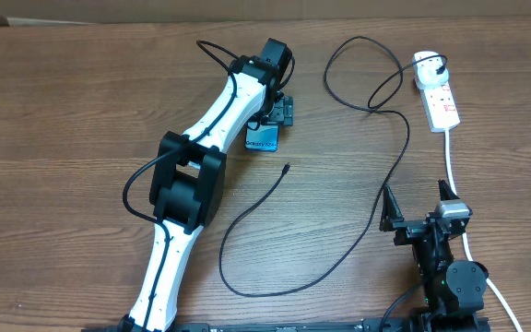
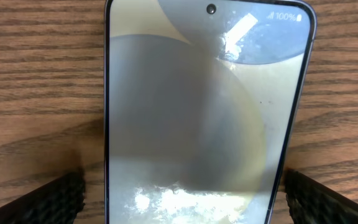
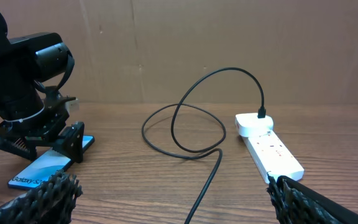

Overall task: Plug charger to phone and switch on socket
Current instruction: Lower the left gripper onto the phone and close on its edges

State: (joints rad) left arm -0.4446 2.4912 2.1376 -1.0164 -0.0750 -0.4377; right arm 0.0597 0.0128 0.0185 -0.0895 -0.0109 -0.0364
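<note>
Straddles phone point(image 2: 204, 112) with left claw point(image 1: 275, 118) wide, upper centre; holds right claw point(image 1: 417, 201) wide, lower right. Risks skidding phone across desk point(image 1: 63, 111) by closing unevenly.

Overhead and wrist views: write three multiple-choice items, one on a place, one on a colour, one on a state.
1. Relative to the phone, the plug tip of the charger is: A inserted; B lying apart on the table; C held above it.
2. The charger's cable is: A white; B black; C red.
3. The left gripper is: A shut on the phone; B shut on the cable; C open, fingers either side of the phone.
Answers: B, the tip rests on bare table; B, it shows dark all along; C, gaps show beside both fingers.
</note>
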